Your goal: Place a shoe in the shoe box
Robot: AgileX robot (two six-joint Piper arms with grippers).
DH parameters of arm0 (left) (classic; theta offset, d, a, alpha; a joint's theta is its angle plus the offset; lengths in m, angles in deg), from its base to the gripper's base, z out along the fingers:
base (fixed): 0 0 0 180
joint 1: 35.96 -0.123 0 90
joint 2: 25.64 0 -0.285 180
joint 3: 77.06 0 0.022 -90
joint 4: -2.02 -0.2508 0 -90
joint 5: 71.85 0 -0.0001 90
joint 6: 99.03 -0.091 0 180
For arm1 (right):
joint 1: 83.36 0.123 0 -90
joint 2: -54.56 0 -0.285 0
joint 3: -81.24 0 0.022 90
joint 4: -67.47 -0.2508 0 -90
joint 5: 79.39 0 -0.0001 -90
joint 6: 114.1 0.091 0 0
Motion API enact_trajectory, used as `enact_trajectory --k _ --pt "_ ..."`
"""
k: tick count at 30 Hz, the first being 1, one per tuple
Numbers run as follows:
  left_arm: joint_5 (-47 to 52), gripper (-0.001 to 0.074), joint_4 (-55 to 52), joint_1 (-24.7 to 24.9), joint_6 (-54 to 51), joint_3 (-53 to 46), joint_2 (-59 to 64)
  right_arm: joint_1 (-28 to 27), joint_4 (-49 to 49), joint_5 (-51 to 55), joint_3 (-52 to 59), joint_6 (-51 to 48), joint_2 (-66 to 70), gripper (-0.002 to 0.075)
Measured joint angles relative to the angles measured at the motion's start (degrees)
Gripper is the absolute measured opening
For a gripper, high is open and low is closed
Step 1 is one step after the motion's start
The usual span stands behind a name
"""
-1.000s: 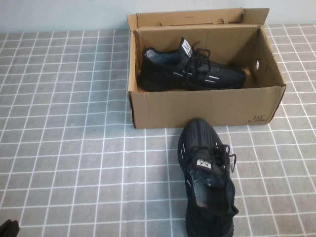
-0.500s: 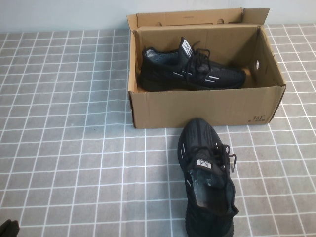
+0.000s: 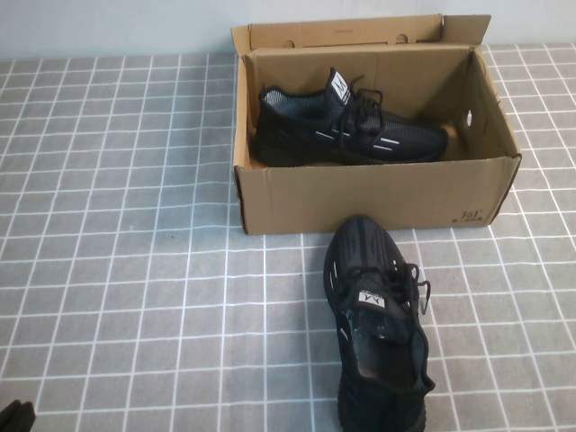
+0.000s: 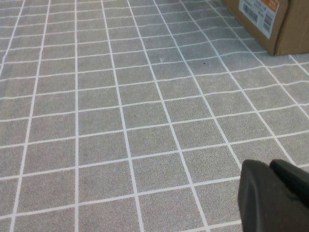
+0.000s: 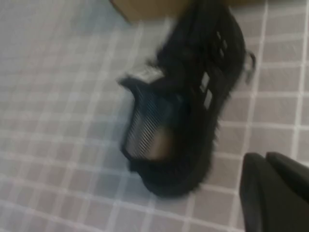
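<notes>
A black mesh shoe (image 3: 376, 324) lies on the tiled table in front of the shoe box, toe towards it. It also shows in the right wrist view (image 5: 188, 96). The brown cardboard shoe box (image 3: 378, 193) stands open at the back with an identical black shoe (image 3: 346, 126) standing upright inside. My right gripper (image 5: 265, 157) is shut and empty, hovering beside the heel end of the front shoe; it is out of the high view. My left gripper (image 4: 270, 166) is shut and empty over bare tiles, seen at the near left corner (image 3: 13, 416).
The table is covered in grey tiles with white lines (image 3: 117, 225). The box's rear flap (image 3: 342, 31) stands upright against the pale wall. A corner of the box with a label shows in the left wrist view (image 4: 270, 24).
</notes>
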Motion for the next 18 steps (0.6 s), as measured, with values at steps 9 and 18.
enact_trajectory --k 9,18 --pt "0.0 -0.0001 0.0 0.0 0.0 0.0 0.0 0.71 8.51 11.16 -16.6 -5.5 21.29 -0.0016" --pt "0.0 -0.0001 0.0 0.0 0.0 0.0 0.0 19.67 14.42 10.21 -29.02 -8.78 38.07 -0.0016"
